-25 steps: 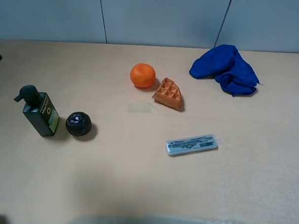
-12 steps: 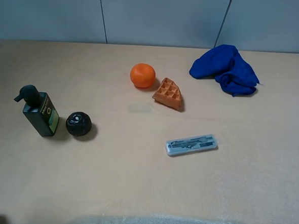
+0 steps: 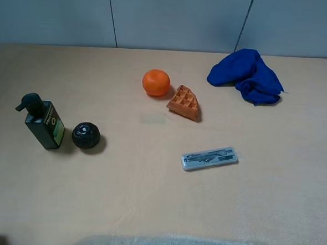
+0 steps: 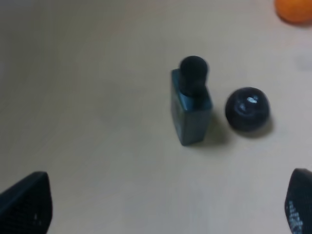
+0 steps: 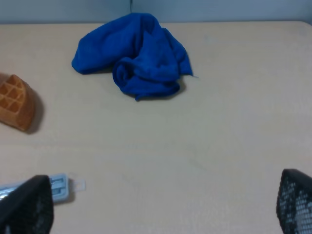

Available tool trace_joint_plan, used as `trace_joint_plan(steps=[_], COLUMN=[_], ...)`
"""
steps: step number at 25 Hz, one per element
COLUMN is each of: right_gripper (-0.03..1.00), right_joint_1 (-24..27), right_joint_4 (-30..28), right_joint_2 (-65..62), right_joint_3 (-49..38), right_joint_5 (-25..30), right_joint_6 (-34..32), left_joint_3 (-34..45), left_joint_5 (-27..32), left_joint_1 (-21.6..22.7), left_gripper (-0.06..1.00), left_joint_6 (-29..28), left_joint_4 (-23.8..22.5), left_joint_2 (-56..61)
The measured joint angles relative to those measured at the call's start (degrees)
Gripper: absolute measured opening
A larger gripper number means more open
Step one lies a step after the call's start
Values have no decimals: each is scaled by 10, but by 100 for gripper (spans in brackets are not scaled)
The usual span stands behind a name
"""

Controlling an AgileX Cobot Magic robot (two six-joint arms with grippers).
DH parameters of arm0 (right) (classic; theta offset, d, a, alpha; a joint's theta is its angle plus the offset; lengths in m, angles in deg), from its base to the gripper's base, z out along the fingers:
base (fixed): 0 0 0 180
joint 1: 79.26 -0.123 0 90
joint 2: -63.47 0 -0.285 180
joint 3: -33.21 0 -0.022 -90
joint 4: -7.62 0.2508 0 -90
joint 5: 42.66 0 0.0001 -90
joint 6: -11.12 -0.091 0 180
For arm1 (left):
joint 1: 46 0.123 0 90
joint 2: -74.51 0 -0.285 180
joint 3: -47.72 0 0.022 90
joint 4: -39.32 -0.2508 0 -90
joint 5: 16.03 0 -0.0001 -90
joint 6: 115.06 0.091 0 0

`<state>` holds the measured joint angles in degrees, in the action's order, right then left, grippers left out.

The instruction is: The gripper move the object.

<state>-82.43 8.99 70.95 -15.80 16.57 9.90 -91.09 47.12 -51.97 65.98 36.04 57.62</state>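
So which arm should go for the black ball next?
Left. The black ball sits on the table's left side beside the pump bottle, in the left gripper's open view; the right wrist view doesn't show it.

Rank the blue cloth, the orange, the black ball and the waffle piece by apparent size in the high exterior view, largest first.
1. Blue cloth, clearly the largest.
2. Waffle piece and orange: these look about alike, so I won't rank one over the other.
3. Black ball, slightly smaller than the orange.

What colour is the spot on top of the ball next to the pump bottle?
Pale, whitish, on the black ball; clearest in the exterior high view.
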Motion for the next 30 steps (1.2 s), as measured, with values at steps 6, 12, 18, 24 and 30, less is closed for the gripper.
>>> trace_joint_plan(steps=[6,12,18,24,30], right_gripper=[69,69,69,69,69], right_joint_1=[0,0,0,0,0], right_joint_4=[0,0,0,0,0], right_joint_2=[0,0,0,0,0], right_joint_3=[0,0,0,0,0], right_joint_5=[0,0,0,0,0], right_joint_6=[0,0,0,0,0], left_joint_3=[46,80,82,82,82], left_joint_5=[-21,-23,-23,-23,-23], left_joint_1=[45,53,53,53,53], left_gripper=[97,97,97,97,97], left_joint_6=[8,13,17,17,17], left_joint_4=[0,8,11,11,11], left_joint_2=[46,93,94,94,94])
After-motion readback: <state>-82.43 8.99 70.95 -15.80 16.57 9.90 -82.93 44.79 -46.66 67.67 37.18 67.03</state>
